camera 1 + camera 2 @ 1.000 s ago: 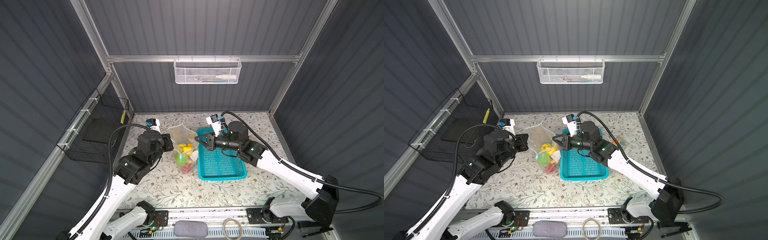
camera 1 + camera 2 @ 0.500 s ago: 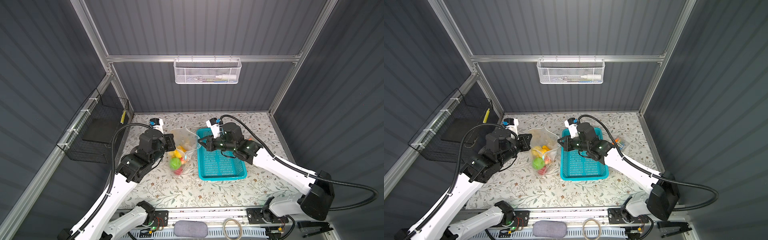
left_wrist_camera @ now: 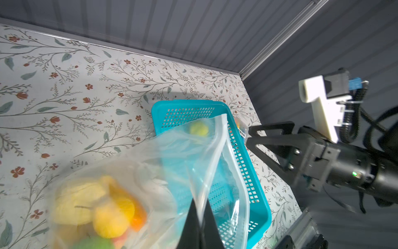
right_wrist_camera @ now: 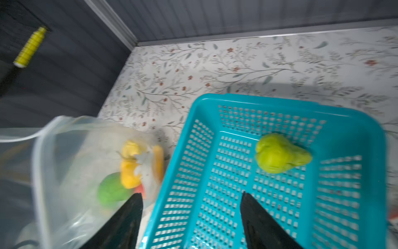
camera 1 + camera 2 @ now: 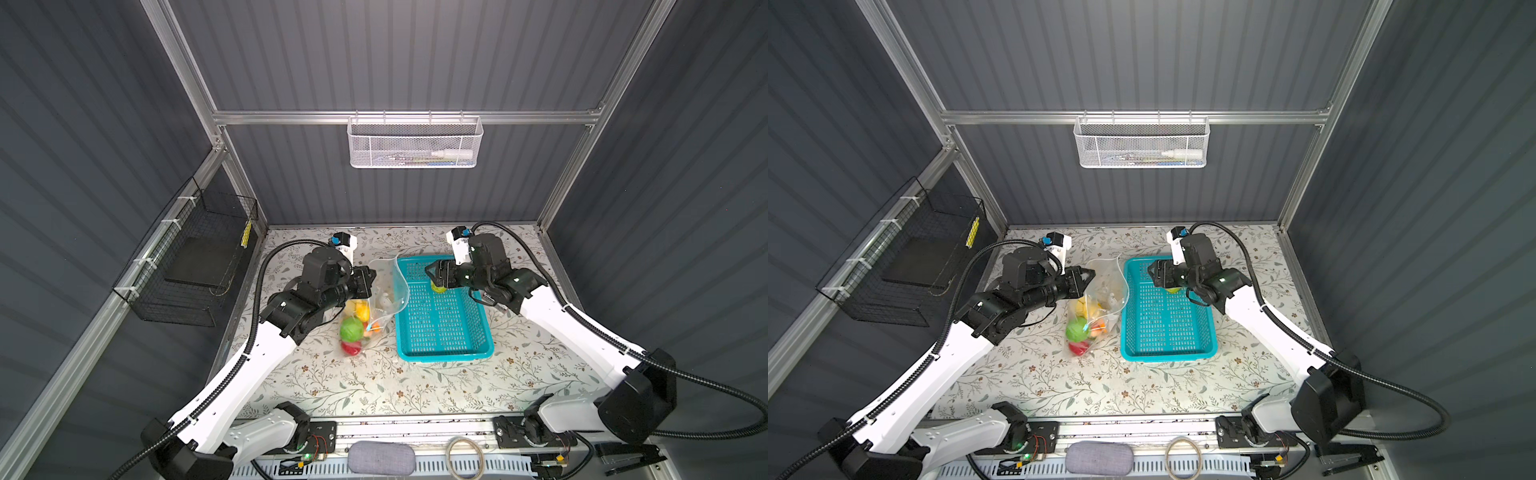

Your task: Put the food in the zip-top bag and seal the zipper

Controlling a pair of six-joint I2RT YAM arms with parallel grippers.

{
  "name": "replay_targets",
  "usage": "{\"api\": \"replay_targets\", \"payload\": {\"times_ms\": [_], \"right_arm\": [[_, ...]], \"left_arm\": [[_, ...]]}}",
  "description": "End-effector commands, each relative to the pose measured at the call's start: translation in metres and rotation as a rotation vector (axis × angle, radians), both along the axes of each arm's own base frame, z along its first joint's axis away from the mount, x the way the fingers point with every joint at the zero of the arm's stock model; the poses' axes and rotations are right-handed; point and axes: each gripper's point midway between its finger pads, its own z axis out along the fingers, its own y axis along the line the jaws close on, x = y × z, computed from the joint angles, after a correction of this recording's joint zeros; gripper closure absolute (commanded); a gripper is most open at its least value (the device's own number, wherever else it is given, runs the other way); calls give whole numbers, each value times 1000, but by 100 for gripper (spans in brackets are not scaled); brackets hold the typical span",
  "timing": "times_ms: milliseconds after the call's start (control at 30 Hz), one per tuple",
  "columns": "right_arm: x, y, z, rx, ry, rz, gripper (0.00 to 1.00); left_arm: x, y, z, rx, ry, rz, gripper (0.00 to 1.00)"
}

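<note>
**Zip-top bag** (image 5: 388, 286): clear, crinkled, on the floral tabletop (image 5: 374, 386) just left of the basket in both top views. Mouth raised and gaping, its edge overlapping the basket's left rim. Lower end flat on the tabletop.

**Zipper** (image 3: 223, 138): thick clear strip along the mouth, unsealed.

**Food** (image 5: 1077, 330): mostly inside the bag, gathered at its lower end.
- Green ball (image 5: 350, 330), with a red piece (image 5: 351, 348) touching it on the near side.
- Yellow pieces (image 5: 360, 309) toward the mouth.
- Orange bit (image 5: 375, 328) beside the ball.

All blurred through the film in both wrist views.

**Lime-green piece** (image 4: 280, 155): the one item outside the bag. Alone on the basket floor near the far end, partly hidden under the right gripper in both top views.

**Basket** (image 4: 269, 100): teal, perforated, rectangular, flat on the tabletop.

**Left gripper** (image 3: 201, 215): clenched on the bag's mouth edge, film pinched between the fingertips, that side held up.

**Right gripper** (image 4: 191, 194): released, jaws wide, nothing between them. Hovering over the basket's far end, above the lime-green piece and apart from it.

**Packet** (image 3: 240, 129): orange, barcode label, just outside the basket's right wall.

**White mesh basket** (image 5: 415, 143): hung on the back wall.

**Black wire basket** (image 5: 195, 266): hung on the left wall.
</note>
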Motion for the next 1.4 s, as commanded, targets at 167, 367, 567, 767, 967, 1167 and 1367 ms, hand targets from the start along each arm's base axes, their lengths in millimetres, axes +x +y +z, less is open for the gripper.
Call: {"api": "replay_targets", "payload": {"times_ms": [167, 367, 567, 767, 967, 1167, 1367], "right_arm": [[35, -32, -72, -307, 196, -110, 18], [66, -20, -109, -385, 233, -88, 17], [82, -7, -136, -418, 248, -25, 16], [91, -3, -155, -476, 244, 34, 15], [72, 10, -159, -405, 279, 133, 15], [42, 12, -149, -324, 282, 175, 15], [2, 9, -143, -224, 338, 197, 15]], "left_arm": [[-5, -6, 5, -52, -3, -27, 100], [-8, -4, 4, -52, 10, -23, 100], [-10, -2, -2, -61, 27, -11, 100], [-10, -4, -2, -68, 33, -16, 100], [-9, -4, -5, -73, 37, -12, 100], [-9, -8, -6, -80, 51, -25, 100], [-8, -9, -8, -81, 51, -26, 100]]}}
